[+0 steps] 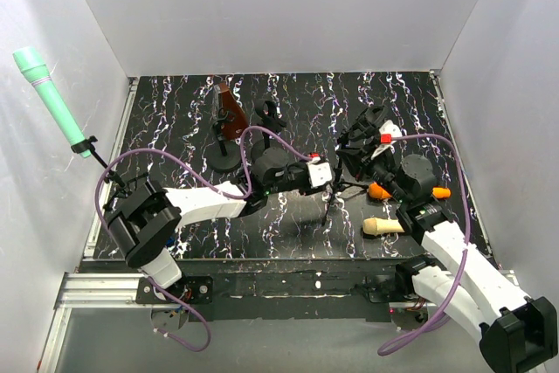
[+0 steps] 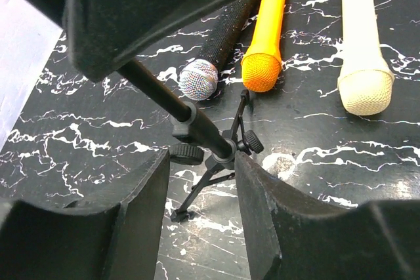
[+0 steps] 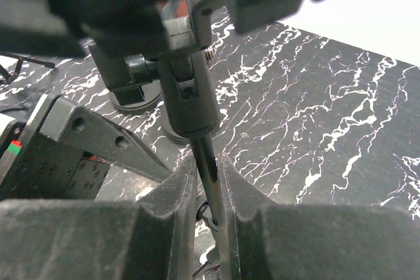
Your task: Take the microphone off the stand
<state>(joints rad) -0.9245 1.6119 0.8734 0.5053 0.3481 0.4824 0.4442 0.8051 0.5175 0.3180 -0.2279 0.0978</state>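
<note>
From above, a black table (image 1: 489,128) with white streaks sits between white walls (image 1: 279,6). A green microphone (image 1: 48,98) sticks up in the upper left, by the wall. The two arms meet in the middle of the frame. The little stand (image 1: 330,204) is there, and the arms hide most of it. The right arm covers part of an orange microphone (image 1: 378,190), and a cream microphone (image 1: 383,226) lies just below it. The left claw (image 1: 334,183) and the right claw (image 1: 351,159) look like dark lumps here, so I cannot tell how wide they are.

In the left wrist view, the streaky table fills the frame. A big dark blur covers the top. The black microphone (image 2: 199,78), with its silver head, is in the upper middle, right beside the orange one. Its back end goes under the blur, so I cannot tell if it sits in the stand. At the bottom, the left claw's fingers (image 2: 141,218) are spread apart, one on each side of the stand's leg joint. I cannot tell if they touch it.

In the right wrist view, the table is on the right and the white wall is in the upper right corner. The top is dark and blurry. A grey block with holes (image 3: 72,142) is cut off at the left. The right claw is pinching the stand's thin pole, just under its thick black joint (image 3: 190,96).
</note>
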